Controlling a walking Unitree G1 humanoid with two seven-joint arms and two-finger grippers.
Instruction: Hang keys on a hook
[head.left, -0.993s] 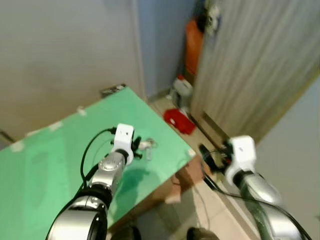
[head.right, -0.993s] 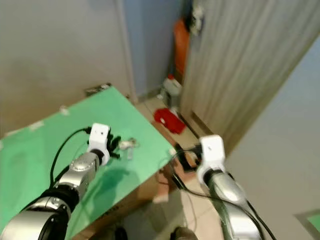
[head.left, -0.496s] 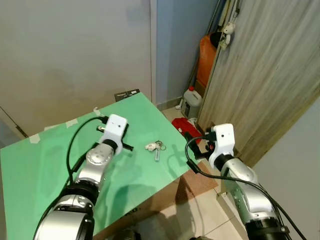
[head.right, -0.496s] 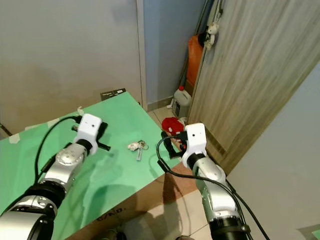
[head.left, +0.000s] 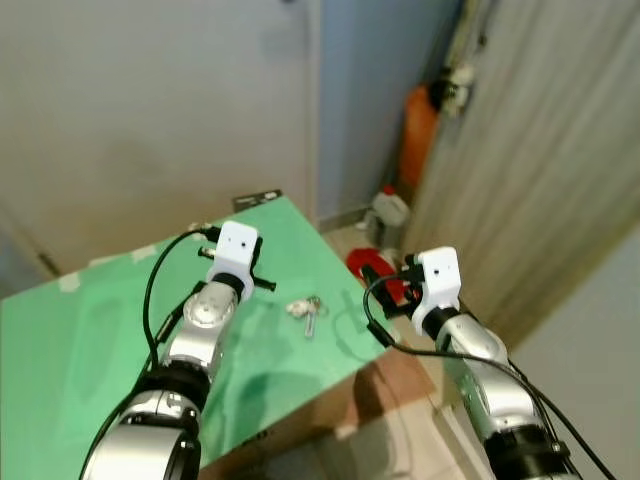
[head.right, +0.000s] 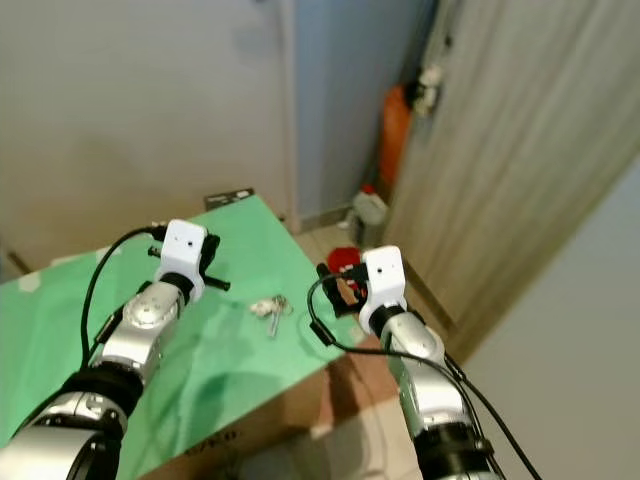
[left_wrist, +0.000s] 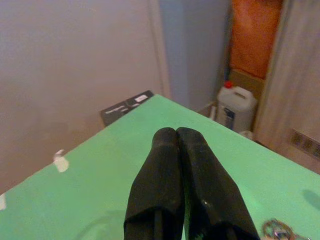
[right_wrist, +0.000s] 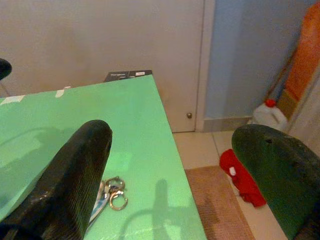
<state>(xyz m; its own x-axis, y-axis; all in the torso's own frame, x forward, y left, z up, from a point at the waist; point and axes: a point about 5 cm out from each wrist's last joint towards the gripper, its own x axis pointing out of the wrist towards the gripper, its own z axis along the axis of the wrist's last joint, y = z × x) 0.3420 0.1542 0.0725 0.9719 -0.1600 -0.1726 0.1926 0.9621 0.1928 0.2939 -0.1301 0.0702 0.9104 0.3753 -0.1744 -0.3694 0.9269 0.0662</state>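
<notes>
Soft indoor light; head views slightly motion-blurred, shadows faint.

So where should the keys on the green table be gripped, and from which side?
Probably at the ring end of the keys: they lie flat on the table near its right edge. The open right pincer could come down from above, one finger either side.

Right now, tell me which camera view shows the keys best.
The right wrist view: the keys lie sharp and near on the green table, between the open right claw fingers. Both eye views show them small and blurred; the left wrist view catches only an edge.
</notes>
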